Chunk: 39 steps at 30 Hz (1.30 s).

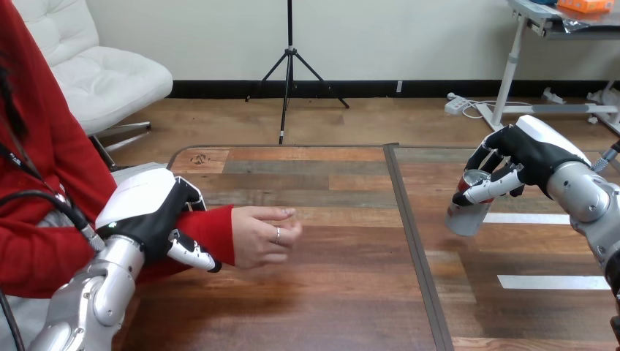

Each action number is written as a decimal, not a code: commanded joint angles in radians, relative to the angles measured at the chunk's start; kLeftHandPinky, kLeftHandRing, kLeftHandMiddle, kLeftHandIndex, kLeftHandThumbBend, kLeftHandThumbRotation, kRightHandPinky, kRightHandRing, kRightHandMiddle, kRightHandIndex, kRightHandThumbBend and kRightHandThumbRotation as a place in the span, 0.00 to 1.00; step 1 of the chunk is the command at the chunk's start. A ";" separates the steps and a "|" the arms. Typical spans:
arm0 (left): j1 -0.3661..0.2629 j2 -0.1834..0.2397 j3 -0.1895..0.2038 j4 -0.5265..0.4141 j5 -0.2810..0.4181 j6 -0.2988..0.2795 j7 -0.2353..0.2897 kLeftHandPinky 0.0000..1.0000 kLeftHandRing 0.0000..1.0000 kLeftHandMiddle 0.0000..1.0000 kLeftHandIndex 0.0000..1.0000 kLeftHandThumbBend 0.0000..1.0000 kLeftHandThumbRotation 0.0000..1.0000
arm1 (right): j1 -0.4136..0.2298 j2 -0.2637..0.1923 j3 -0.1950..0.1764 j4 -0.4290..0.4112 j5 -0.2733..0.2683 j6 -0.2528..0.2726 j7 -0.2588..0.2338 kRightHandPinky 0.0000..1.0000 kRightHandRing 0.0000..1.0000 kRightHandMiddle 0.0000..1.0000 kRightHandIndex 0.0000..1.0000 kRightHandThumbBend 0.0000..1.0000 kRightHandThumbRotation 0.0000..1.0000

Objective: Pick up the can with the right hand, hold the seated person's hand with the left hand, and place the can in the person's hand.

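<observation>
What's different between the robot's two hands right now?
The left hand sits low over the table, curled round the person's red-sleeved forearm; the right hand is curled round a can. The left hand shows its white back from above; the right hand is turned sideways, holding the can tilted. Both are shut on something.

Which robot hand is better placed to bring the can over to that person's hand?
Right. The right hand grips the can; the left hand is curled round the person's wrist.
</observation>
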 commanded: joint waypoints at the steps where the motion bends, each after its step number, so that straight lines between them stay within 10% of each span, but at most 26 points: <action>1: -0.187 0.037 0.058 -0.166 -0.019 -0.080 0.015 0.20 0.27 0.33 0.34 0.84 0.00 | -0.171 -0.025 -0.025 -0.081 0.018 -0.005 -0.035 0.31 0.35 0.41 0.49 0.65 0.00; 39: -0.176 0.056 0.071 -0.200 -0.020 -0.109 -0.036 0.29 0.35 0.40 0.41 0.91 0.00 | -0.167 -0.025 -0.029 -0.080 0.022 -0.009 -0.040 0.31 0.35 0.41 0.49 0.65 0.00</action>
